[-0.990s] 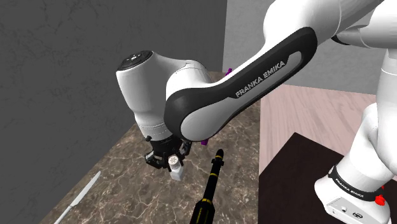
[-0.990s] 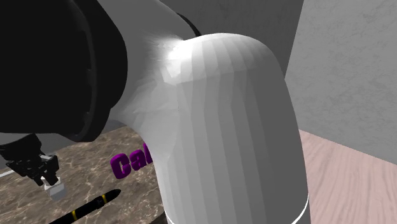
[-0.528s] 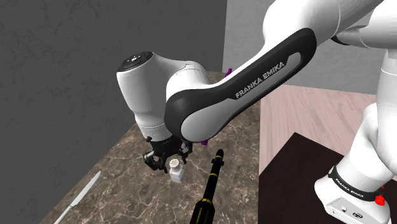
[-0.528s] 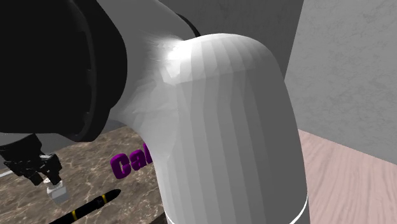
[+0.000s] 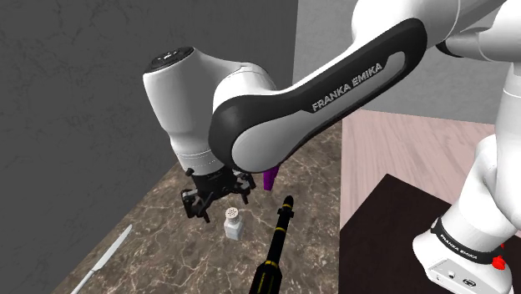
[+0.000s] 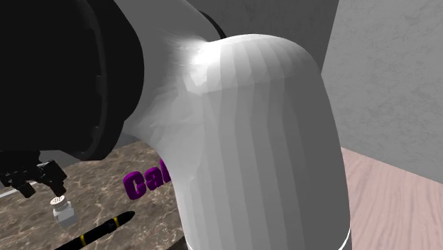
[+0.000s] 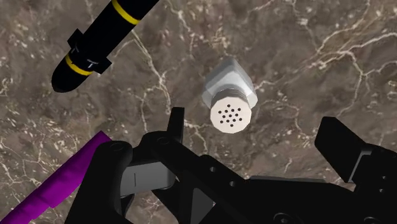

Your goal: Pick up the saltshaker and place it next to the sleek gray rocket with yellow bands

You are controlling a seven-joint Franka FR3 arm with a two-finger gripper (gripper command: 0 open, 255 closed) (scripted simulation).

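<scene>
Saltshaker (image 5: 234,224): small pale body with round perforated cap, upright on the brown veined marble countertop (image 5: 159,255), base flat, cap uppermost; free-standing, clasped by nothing. Position: just beside the rocket (image 5: 278,242), on the shoulder view's left of it, apart rather than touching; judged a fair match for the "next to" asked by the task. Rocket: long, near-black rather than gray, yellow bands, lying on its side along the counter. Gripper (image 5: 217,199): all black, hanging above the shaker and pointed down, fingers spread wide, the shaker's cap below the gap between them and touched by neither. Likely reason for the pose: grip wide over the chosen spot so as to leave the shaker standing, hand held plumb above it to avoid a knock on any lift. Clearance between fingertips and cap: apparently a small gap, hard to gauge in the second exterior view past the bulk of the white arm. Purple object (image 5: 270,177): behind the gripper, partly hidden, identity unclear. Knife (image 5: 104,257): flat on the counter, well apart toward the shoulder view's lower left, no part in the task. Stage, as judged: placement done, only a straight upward retreat outstanding.
</scene>
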